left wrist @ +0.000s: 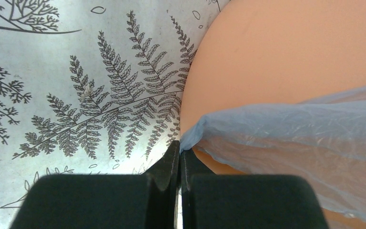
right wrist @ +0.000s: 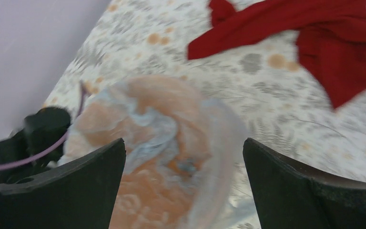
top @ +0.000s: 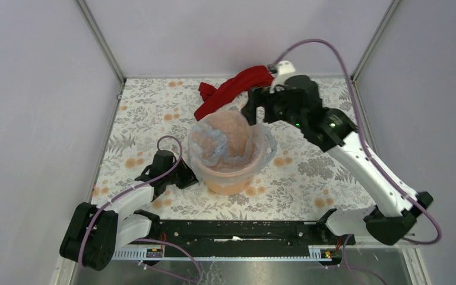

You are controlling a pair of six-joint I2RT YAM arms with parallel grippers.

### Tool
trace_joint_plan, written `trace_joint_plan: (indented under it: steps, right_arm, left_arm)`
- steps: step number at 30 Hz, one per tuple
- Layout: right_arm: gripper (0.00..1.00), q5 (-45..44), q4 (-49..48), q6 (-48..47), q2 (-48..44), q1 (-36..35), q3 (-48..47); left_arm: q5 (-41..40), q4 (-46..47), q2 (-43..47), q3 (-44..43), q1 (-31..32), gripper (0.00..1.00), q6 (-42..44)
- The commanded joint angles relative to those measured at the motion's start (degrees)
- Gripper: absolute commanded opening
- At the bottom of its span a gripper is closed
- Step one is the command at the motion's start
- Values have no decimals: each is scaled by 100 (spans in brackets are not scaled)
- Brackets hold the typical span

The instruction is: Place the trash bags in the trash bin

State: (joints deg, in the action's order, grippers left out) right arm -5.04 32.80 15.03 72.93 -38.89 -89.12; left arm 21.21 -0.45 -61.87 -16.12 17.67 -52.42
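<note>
Left tool [left wrist: 179, 151] clamped on trash bag [left wrist: 295, 138] edge beside trash bin [left wrist: 276, 52], right tool [right wrist: 184, 145] apart above

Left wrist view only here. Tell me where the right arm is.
Observer: The right gripper hovers over the far rim of the bin, fingers open, nothing between them.
Operator: Report how much of the bag is in.
Observer: The bag is bunched inside the bin's mouth, and some film spills over the rim.
Operator: Say what else is out there.
Observer: A red cloth lies beyond the bin's far side.
</note>
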Motion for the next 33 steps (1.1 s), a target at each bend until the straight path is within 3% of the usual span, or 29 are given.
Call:
trace_joint_plan:
  steps: [1,8,19,24,28,33]
  right_arm:
    - [96,818,23,23,807,-636,-208]
    - [67,933,-798,481,1171,-672,787]
    - [66,60,-1904,655,2076,-937,865]
    - [68,-953,-2036,725,2395,-1366,629]
    - [47,-1304,-2532,1121,2528,-1391,889]
    - [56,-1241,-3097,1387,2799,-1532,1120]
  left_arm:
    - [84,54,68,-234,21,0,91]
    - [34,-189,89,-257,26,0,241]
    - [-81,-164,203,-287,25,0,171]
    - [-91,-140,177,-295,21,0,189]
    - [-64,-75,132,-295,26,0,195]
    - [-69,-43,157,-278,23,0,178]
